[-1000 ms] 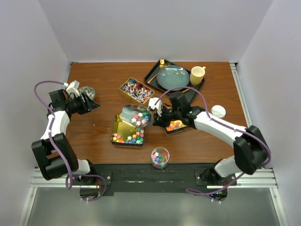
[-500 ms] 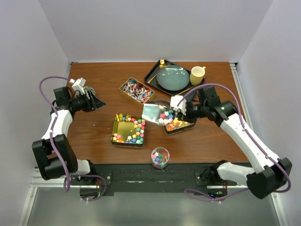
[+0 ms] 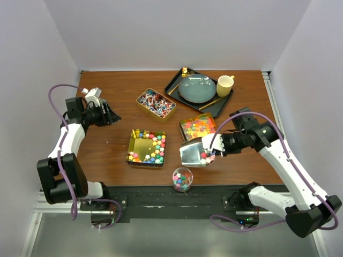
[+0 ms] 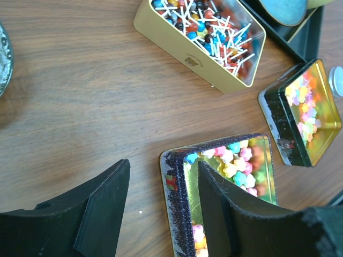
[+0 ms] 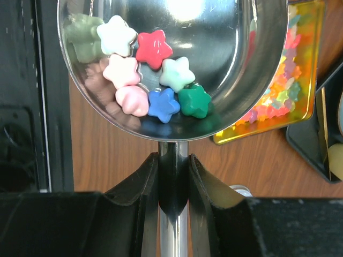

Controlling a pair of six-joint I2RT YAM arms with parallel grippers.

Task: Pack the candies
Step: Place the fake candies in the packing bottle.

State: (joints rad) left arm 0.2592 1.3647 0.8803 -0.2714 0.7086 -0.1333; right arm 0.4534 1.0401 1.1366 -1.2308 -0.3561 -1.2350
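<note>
Scoop (image 3: 194,152) swung off the left star-candy tin, now near the jar (image 3: 183,179), likely the target. Right fingers (image 5: 146,187) clamped on its handle, star candies (image 5: 153,80) in the bowl. Left fingers (image 4: 102,203) spread, empty. Keep the bowl level; tip slowly only once you're over the jar mouth.

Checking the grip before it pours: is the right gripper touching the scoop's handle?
Touching. The right wrist view shows the right gripper with both fingers pressed against the handle of the scoop, no gap on either side, candies in its bowl.
</note>
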